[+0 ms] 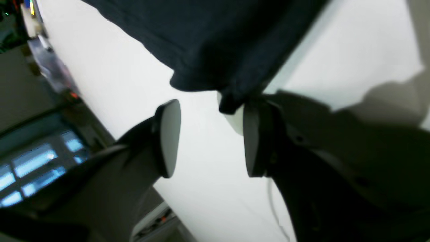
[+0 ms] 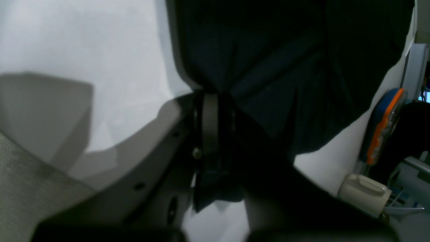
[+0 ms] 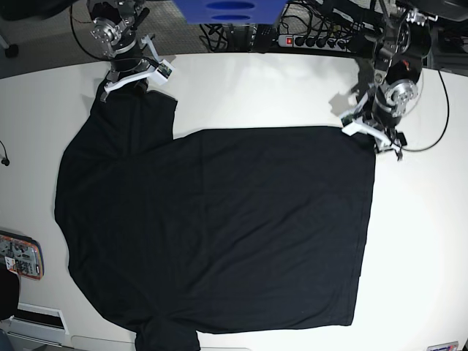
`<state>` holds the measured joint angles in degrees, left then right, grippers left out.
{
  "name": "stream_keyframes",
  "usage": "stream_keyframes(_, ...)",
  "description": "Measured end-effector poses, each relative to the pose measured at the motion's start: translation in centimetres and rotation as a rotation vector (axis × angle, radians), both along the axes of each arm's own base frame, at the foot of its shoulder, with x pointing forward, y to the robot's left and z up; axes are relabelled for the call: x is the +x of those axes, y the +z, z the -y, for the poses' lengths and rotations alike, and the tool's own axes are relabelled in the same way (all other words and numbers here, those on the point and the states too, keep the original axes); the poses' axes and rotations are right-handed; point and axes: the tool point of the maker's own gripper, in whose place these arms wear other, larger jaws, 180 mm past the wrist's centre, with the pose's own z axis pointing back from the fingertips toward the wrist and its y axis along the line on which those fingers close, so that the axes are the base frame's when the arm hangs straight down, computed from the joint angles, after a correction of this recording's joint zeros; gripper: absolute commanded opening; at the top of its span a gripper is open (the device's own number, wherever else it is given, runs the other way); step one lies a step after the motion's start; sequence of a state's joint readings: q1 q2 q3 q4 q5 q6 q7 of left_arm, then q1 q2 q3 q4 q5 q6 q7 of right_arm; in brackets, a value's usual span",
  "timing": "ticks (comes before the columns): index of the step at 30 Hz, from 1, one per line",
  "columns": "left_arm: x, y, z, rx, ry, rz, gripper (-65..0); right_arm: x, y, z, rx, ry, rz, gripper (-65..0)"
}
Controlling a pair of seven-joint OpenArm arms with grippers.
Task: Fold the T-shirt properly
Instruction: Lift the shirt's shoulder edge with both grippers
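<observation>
- White table (image 3: pixel 263 88), grey floor and a power strip (image 3: pixel 314 42) behind.
- One T-shirt (image 3: pixel 219 227), spread flat.
- Two grippers: left gripper (image 1: pixel 208 137) spread, right gripper (image 2: pixel 218 114) pinching cloth.

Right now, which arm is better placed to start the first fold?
Right, probably. The right gripper is already shut on the plain black cloth T-shirt at a sleeve; the left gripper is open at the hem corner, gripping nothing.

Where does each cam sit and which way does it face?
Base: overhead, looking down on the table, the T-shirt and both arms.
Left wrist: behind the left gripper, open at a shirt corner.
Right wrist: behind the right gripper, shut on shirt cloth.
Shared: the shirt and white table show in all three.
</observation>
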<state>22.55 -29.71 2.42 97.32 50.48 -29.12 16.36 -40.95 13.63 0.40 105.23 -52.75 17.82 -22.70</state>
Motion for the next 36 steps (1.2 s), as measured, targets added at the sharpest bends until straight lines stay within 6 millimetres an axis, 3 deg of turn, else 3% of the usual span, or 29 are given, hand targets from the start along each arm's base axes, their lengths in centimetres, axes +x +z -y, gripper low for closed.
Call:
stream_keyframes(11,0.3,-0.2,0.9,0.009,-0.027,0.002,-37.0,0.1,0.3,-0.2,0.003,0.004,-0.003,-65.0)
stream_keyframes(13,0.1,-0.6,0.8,0.007,-0.027,-0.009,-45.1,0.1,0.3,-0.2,0.003,0.004,-0.003,-65.0)
stream_keyframes(16,-0.3,-1.4,0.9,-0.008,-0.018,-0.03,-65.0,0.1,0.3,-0.2,0.003,0.004,-0.003,-65.0)
stream_keyframes(26,-0.3,-1.5,1.3,-0.015,0.002,-0.019,-65.0,0.2,0.5,-0.3,0.006,0.01,-0.001,-65.0)
stream_keyframes(31,-2.9,-0.8,3.3,-0.056,-0.038,-0.038,-65.0,0.1,0.8,-0.7,0.024,0.014,-0.005,-65.0)
stream_keyframes(36,-2.2,0.5,3.8,-0.096,-0.034,-0.01,-65.0,0.1,0.9,-0.6,0.03,0.008,-0.008,-65.0)
